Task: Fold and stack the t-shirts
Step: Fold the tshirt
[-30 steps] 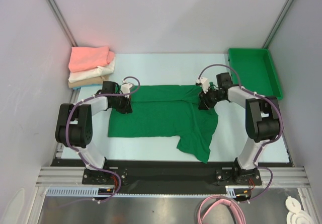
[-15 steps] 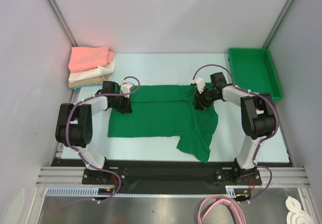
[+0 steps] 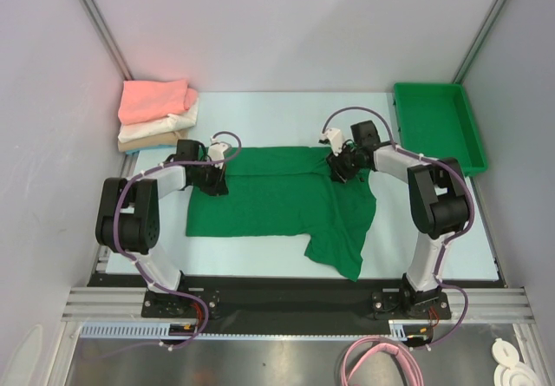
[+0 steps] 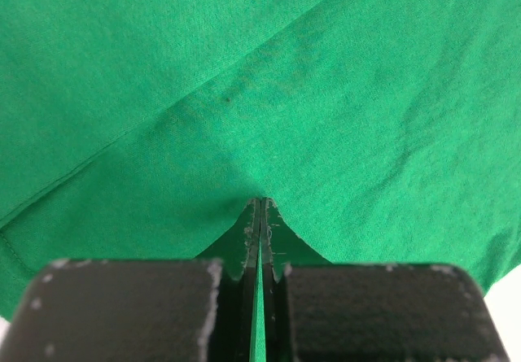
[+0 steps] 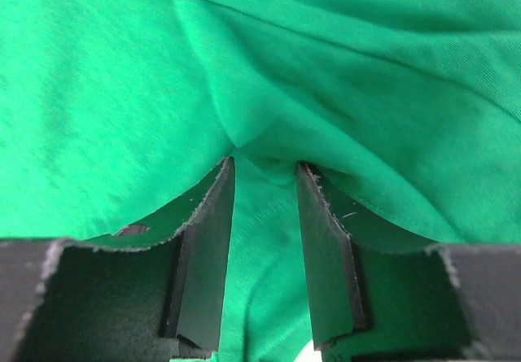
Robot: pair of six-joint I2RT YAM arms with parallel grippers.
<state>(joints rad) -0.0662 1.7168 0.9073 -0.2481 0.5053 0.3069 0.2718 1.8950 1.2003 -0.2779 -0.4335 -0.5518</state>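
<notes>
Scene: We look down on a pale worktop [image 3: 277, 113] inside a grey-walled booth, with two black robot arms mounted along the lower edge of the frame.

Green t-shirt: The green t-shirt [image 3: 269, 204] lies spread across the middle of the frame. Its upper edge is doubled over into a darker band. One flap of cloth trails down toward the lower right of centre.

Left claw: The left claw [image 3: 217, 176] rests on the shirt's upper left corner. In its wrist view we see the two black fingers pressed together. The green cloth lies flat at their tips, so we read it as closed and resting on the shirt.

Right claw: The right claw [image 3: 336, 167] sits on the upper right part of the shirt, near the end of the doubled band. In its wrist view the fingers stand apart, and a raised fold of green cloth sits at the tips.

Folded shirts: A stack stands at the upper left of the frame, against the left wall. The pink t-shirt [image 3: 156, 100] is on top, the white t-shirt [image 3: 160, 127] is beneath it and the tan t-shirt [image 3: 139, 144] is below that, with a blue one at the bottom. The stack is just beyond the left claw and does not touch the green shirt.

Bin: A green plastic bin [image 3: 438, 126] sits at the upper right, apart from the shirt.
</notes>
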